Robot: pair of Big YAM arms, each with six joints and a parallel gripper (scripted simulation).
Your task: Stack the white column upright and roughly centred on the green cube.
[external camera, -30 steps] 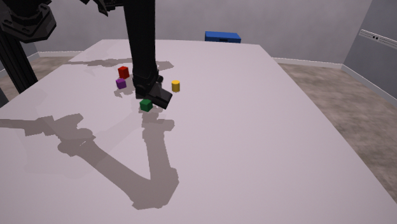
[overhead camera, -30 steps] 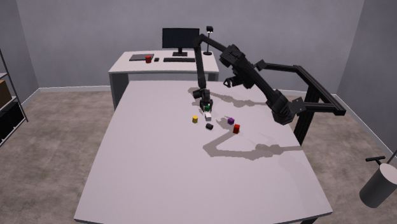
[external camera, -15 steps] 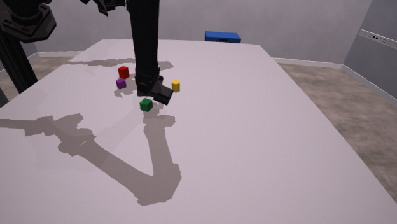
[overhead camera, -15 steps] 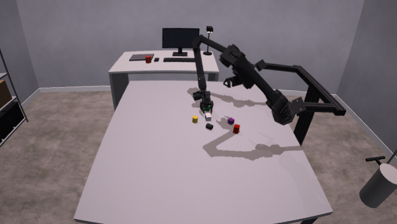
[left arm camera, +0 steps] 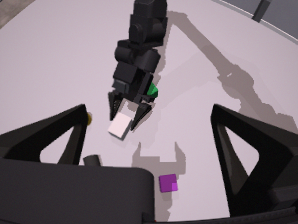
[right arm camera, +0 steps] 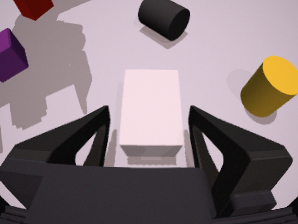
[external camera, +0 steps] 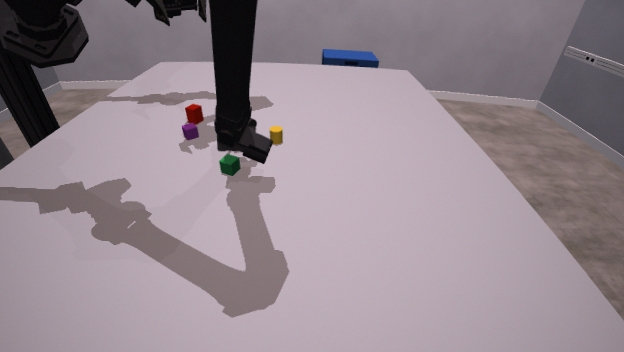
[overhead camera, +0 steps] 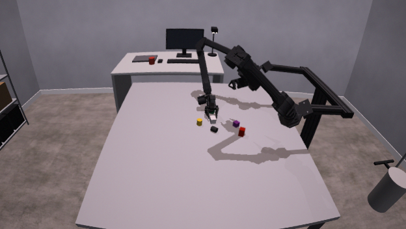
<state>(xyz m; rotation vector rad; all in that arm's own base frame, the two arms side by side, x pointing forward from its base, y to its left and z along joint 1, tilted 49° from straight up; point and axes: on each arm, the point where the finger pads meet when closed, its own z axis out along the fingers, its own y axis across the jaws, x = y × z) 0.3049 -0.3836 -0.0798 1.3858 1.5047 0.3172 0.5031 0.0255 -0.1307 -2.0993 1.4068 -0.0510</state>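
Observation:
The white column [right arm camera: 150, 104] lies on its side on the table, between the fingers of my right gripper [right arm camera: 149, 112]. The fingers are open and straddle it with a small gap on each side. The top view shows the right gripper [overhead camera: 212, 114] low over the column [overhead camera: 213, 119]. The green cube [external camera: 229, 164] sits on the table just behind the right gripper [external camera: 255, 147]; it also shows in the left wrist view [left arm camera: 153, 91]. My left gripper [overhead camera: 235, 84] is open, empty and raised high above the table, looking down on the column [left arm camera: 121, 124].
A black cylinder [right arm camera: 164, 16] lies just beyond the column's far end. A desk with a monitor [overhead camera: 185, 39] stands behind the table.

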